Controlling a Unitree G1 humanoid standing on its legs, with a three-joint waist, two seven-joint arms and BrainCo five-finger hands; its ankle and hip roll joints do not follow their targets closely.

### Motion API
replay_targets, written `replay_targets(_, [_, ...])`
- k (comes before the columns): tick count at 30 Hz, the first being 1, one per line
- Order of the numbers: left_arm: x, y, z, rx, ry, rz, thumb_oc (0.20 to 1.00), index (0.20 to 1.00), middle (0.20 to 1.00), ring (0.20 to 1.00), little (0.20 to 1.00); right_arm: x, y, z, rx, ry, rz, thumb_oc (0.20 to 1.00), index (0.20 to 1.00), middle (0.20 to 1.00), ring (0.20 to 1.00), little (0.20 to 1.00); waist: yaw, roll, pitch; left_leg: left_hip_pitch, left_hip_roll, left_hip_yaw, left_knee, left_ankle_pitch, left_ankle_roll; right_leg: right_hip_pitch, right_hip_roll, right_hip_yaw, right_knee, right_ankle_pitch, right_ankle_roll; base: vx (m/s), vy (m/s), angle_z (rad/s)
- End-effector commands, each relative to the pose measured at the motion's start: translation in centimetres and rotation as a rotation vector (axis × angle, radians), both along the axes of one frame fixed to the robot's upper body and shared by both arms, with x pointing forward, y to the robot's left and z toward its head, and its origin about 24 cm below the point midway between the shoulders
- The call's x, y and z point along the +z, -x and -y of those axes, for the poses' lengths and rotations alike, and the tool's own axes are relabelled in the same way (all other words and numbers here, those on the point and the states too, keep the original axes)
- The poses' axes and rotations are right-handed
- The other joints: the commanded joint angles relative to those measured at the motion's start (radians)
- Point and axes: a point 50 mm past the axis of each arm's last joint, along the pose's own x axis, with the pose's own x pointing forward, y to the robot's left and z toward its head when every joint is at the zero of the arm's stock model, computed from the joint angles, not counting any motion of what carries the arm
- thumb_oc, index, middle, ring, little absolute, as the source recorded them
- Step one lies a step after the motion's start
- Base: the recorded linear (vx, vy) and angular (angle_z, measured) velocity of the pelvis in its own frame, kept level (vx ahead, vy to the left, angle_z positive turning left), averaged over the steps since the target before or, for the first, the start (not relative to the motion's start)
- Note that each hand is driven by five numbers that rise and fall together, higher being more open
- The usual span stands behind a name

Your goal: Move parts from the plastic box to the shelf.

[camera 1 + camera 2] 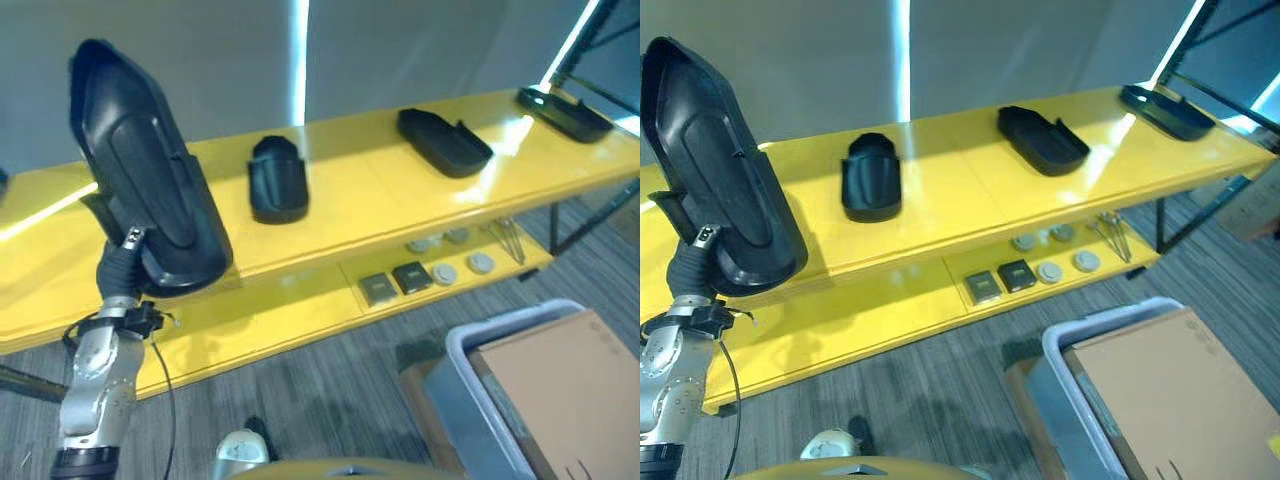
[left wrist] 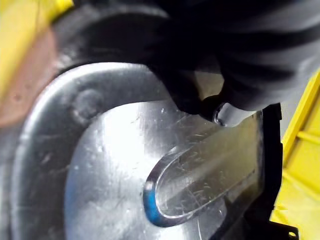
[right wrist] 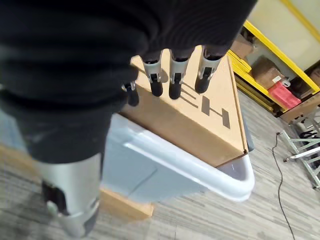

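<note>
Yellow shelf (image 1: 380, 190) runs across the scene with three black parts resting on top. At its near end the left hand (image 1: 122, 262), fingers hidden behind it, holds a large black part (image 1: 145, 170) upright. Right hand (image 3: 170, 75) hangs with straight, relaxed fingers over the cardboard (image 3: 200, 115) in the plastic box (image 3: 165, 165).

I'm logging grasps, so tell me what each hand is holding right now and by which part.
The left hand holds the large black part by its lower end, upright over the yellow shelf. The right hand holds nothing, fingers straight above the cardboard in the plastic box.
</note>
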Motion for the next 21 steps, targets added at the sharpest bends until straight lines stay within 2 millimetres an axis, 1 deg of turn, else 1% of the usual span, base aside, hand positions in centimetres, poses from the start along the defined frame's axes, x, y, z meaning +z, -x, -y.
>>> replay_targets(1, [3.2,0.7,-0.1,-0.028,-0.092,0.152,0.2,0.2,0.2,0.2,0.2,-2.5,-0.8,-6.3,0.045,-0.241,0.021,1.0,1.0,1.0,1.0,1.0,0.04,0.06,-0.037,0.015,0.02,-0.148,-0.054,-0.031,-0.042,-0.083,0.103,0.014,0.038,-0.085,0.007,0.1,0.305,0.3])
replay_targets(2, [3.1,0.5,-0.1,-0.036,-0.099,0.149,0.2,0.2,0.2,0.2,0.2,-2.6,-0.9,-6.4,0.036,-0.245,0.038,1.0,1.0,1.0,1.0,1.0,0.04,0.068,-0.038,0.01,-0.001,-0.168,-0.053,-0.044,-0.021,-0.101,0.075,0.026,0.112,-0.078,0.014,0.14,0.466,0.42])
replay_targets(3, [3.1,0.1,0.1,-0.047,-0.111,0.148,0.2,0.2,0.2,0.2,0.2,-2.6,-0.9,-6.6,0.038,-0.249,0.062,1.0,1.0,1.0,1.0,1.0,0.032,0.077,-0.032,0.008,-0.031,-0.193,-0.055,-0.067,0.011,-0.148,0.026,0.053,0.245,-0.056,0.028,0.1,0.375,0.4])
replay_targets(4, [3.1,0.0,0.2,-0.05,-0.115,0.148,0.2,0.2,0.2,0.2,0.2,-2.6,-0.9,-6.6,0.037,-0.251,0.069,1.0,1.0,1.0,1.0,1.0,0.027,0.081,-0.028,0.008,-0.041,-0.202,-0.055,-0.075,0.021,-0.167,0.012,0.068,0.299,-0.049,0.033,0.08,0.282,0.52])
replay_targets(5, [3.1,0.0,0.2,-0.051,-0.118,0.148,0.2,0.2,0.2,0.2,0.2,-2.6,-0.9,-6.7,0.036,-0.251,0.073,1.0,1.0,1.0,1.0,1.0,0.025,0.081,-0.026,0.007,-0.048,-0.205,-0.055,-0.079,0.027,-0.179,0.001,0.076,0.327,-0.048,0.037,0.06,0.237,0.5])
replay_targets(6, [3.1,-0.5,0.5,-0.062,-0.122,0.147,0.2,0.2,0.2,0.2,0.2,-2.6,-1.0,-6.7,0.034,-0.266,0.1,1.0,1.0,1.0,1.0,1.0,-0.012,0.088,-0.004,0.023,-0.078,-0.248,-0.071,-0.092,0.049,-0.278,0.01,0.187,0.474,-0.03,0.051,0.06,0.203,0.63])
replay_targets(7, [3.2,-1.0,0.9,-0.073,-0.119,0.149,0.2,0.2,0.2,0.2,0.2,-2.6,-0.9,-6.8,0.035,-0.277,0.115,1.0,1.0,1.0,1.0,1.0,-0.053,0.084,0.02,0.038,-0.101,-0.293,-0.09,-0.094,0.049,-0.366,0.082,0.286,0.477,-0.015,0.063,0.07,0.157,0.73])
replay_targets(8, [3.4,-1.3,1.1,-0.078,-0.112,0.15,0.2,0.2,0.2,0.2,0.2,-2.7,-0.9,-6.8,0.037,-0.283,0.118,1.0,1.0,1.0,1.0,1.0,-0.072,0.081,0.031,0.046,-0.107,-0.316,-0.099,-0.093,0.045,-0.39,0.124,0.325,0.436,-0.005,0.066,0.05,-0.001,1.06])
replay_targets(9, [3.5,-1.3,1.3,-0.081,-0.108,0.152,0.2,0.2,0.2,0.2,0.2,-2.7,-1.0,-6.9,0.037,-0.286,0.119,1.0,1.0,1.0,1.0,1.0,-0.08,0.079,0.036,0.05,-0.108,-0.328,-0.1,-0.095,0.042,-0.396,0.143,0.341,0.404,0.0,0.066,0.05,-0.076,1.22])
replay_targets(10, [3.6,-1.5,1.5,-0.091,-0.103,0.154,0.2,0.2,0.2,0.2,0.2,-2.7,-1.0,-7.0,0.034,-0.292,0.119,1.0,1.0,1.0,1.0,1.0,-0.091,0.074,0.045,0.054,-0.106,-0.348,-0.102,-0.097,0.034,-0.399,0.171,0.359,0.315,0.012,0.065,0.03,-0.065,1.18])
replay_targets(11, [3.6,-1.5,1.5,-0.091,-0.103,0.154,0.2,0.2,0.2,0.2,0.2,-2.7,-1.0,-7.0,0.034,-0.292,0.119,1.0,1.0,1.0,1.0,1.0,-0.092,0.076,0.046,0.055,-0.104,-0.349,-0.102,-0.097,0.034,-0.395,0.174,0.357,0.31,0.015,0.065,-0.01,-0.177,0.85])
replay_targets(12, [3.8,-1.6,2.0,-0.101,-0.099,0.164,0.2,0.2,0.2,0.2,0.2,-2.8,-1.0,-7.0,0.027,-0.302,0.111,1.0,1.0,1.0,1.0,1.0,-0.095,0.059,0.056,0.042,-0.105,-0.36,-0.097,-0.08,0.019,-0.386,0.21,0.368,0.127,0.036,0.038,0.08,-0.201,0.98])
replay_targets(13, [3.5,-1.4,2.3,-0.11,-0.091,0.163,0.2,0.2,0.2,0.2,0.2,-3.0,-0.7,-7.2,0.049,-0.31,0.08,1.0,1.0,1.0,1.0,1.0,-0.094,0.052,0.061,0.049,-0.105,-0.376,-0.096,-0.078,0.017,-0.343,0.222,0.383,0.038,0.086,0.038,0.1,-0.216,1.01])
replay_targets(14, [3.5,-1.4,2.3,-0.111,-0.089,0.163,0.2,0.2,0.2,0.2,0.2,-3.0,-0.7,-7.2,0.05,-0.309,0.079,1.0,1.0,1.0,1.0,1.0,-0.092,0.053,0.06,0.049,-0.102,-0.376,-0.098,-0.076,0.013,-0.328,0.226,0.377,0.02,0.076,0.03,0.18,-0.141,0.72])
replay_targets(15, [3.4,-1.3,2.4,-0.118,-0.084,0.158,0.2,0.2,0.2,0.2,0.2,-3.0,-0.5,-7.0,0.056,-0.309,0.067,1.0,1.0,1.0,1.0,1.0,-0.085,0.05,0.053,0.047,-0.098,-0.379,-0.1,-0.068,0.004,-0.292,0.234,0.372,-0.036,0.067,0.018,0.12,-0.106,0.08])
replay_targets(16, [3.3,-1.4,2.6,-0.132,-0.078,0.151,0.2,0.2,0.2,0.2,0.2,-3.0,-0.4,-6.8,0.053,-0.308,0.06,1.0,1.0,1.0,1.0,1.0,-0.079,0.046,0.045,0.043,-0.096,-0.381,-0.101,-0.06,-0.005,-0.261,0.239,0.373,-0.08,0.07,0.012,0.15,-0.113,-0.27])
replay_targets(18, [3.0,-1.4,3.0,-0.149,-0.07,0.135,0.2,0.2,0.2,0.2,0.2,-2.9,-0.3,-6.5,0.036,-0.311,0.06,1.0,1.0,1.0,1.0,1.0,-0.069,0.041,0.031,0.037,-0.092,-0.376,-0.1,-0.054,-0.015,-0.224,0.24,0.368,-0.126,0.075,0.007,0.13,-0.08,0.07])
replay_targets(19, [2.9,-1.5,3.5,-0.152,-0.071,0.126,0.2,0.2,0.2,0.2,0.2,-2.9,-0.9,-6.4,0.041,-0.312,0.055,1.0,1.0,1.0,1.0,1.0,-0.06,0.038,0.022,0.029,-0.091,-0.372,-0.098,-0.049,-0.021,-0.195,0.247,0.366,-0.163,0.075,-0.003,0.11,-0.07,0.06])
replay_targets(21, [2.8,-1.5,3.7,-0.155,-0.061,0.121,0.2,0.2,0.2,0.2,0.2,-2.8,-1.0,-6.3,0.045,-0.308,0.053,1.0,1.0,1.0,1.0,1.0,-0.055,0.038,0.016,0.019,-0.091,-0.371,-0.093,-0.043,-0.028,-0.178,0.252,0.366,-0.183,0.074,-0.008,0.1,-0.055,-0.11])
